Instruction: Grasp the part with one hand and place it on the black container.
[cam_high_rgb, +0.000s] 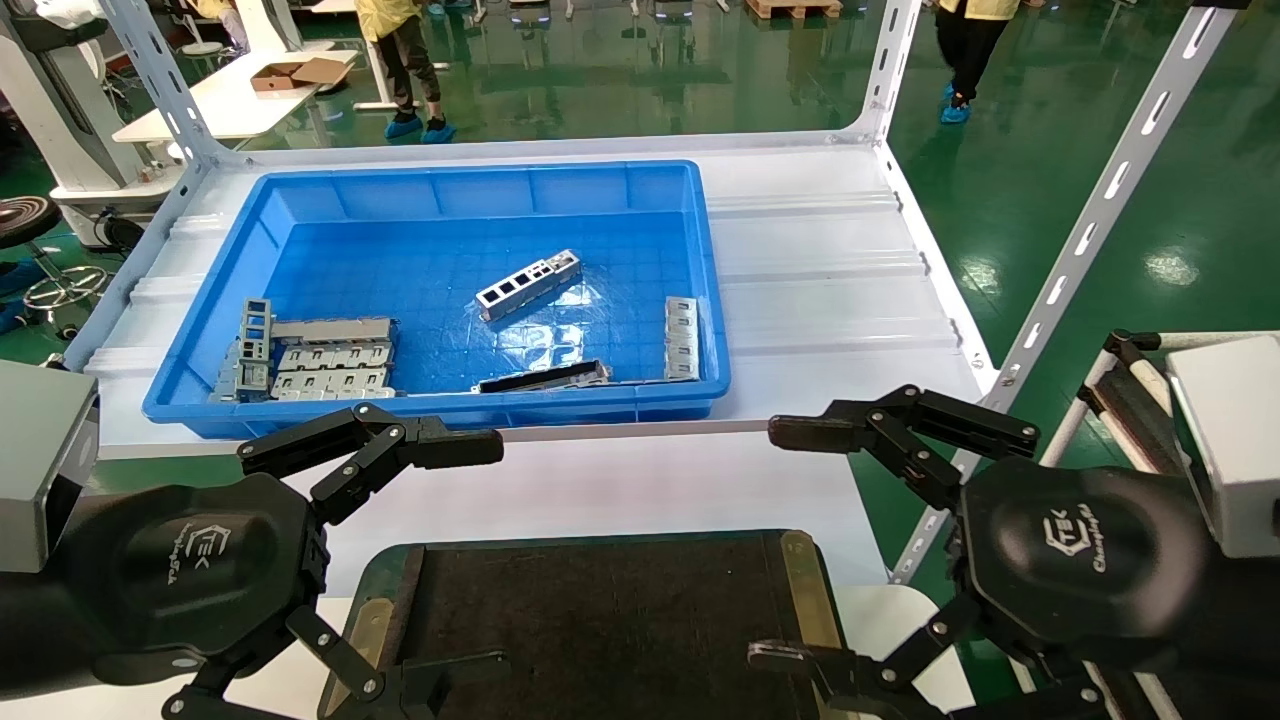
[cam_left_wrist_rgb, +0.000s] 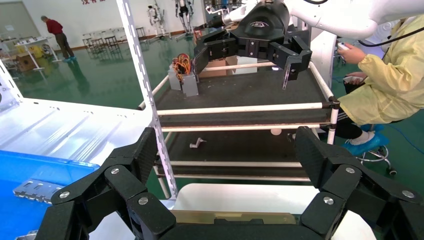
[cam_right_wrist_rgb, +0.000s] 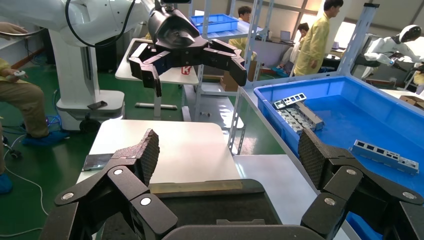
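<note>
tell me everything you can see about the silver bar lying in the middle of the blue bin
The part is a slim silver-grey bar, metal by its look, with a row of small rectangular cut-outs along its face. It lies alone and slanted on the floor of the blue bin, near the middle, apart from the other pieces. Nothing grips or touches it; its reflection shows on the glossy floor beneath.

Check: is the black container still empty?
Empty: the black container shows bare matte surface; the part lies in the blue bin.
</note>
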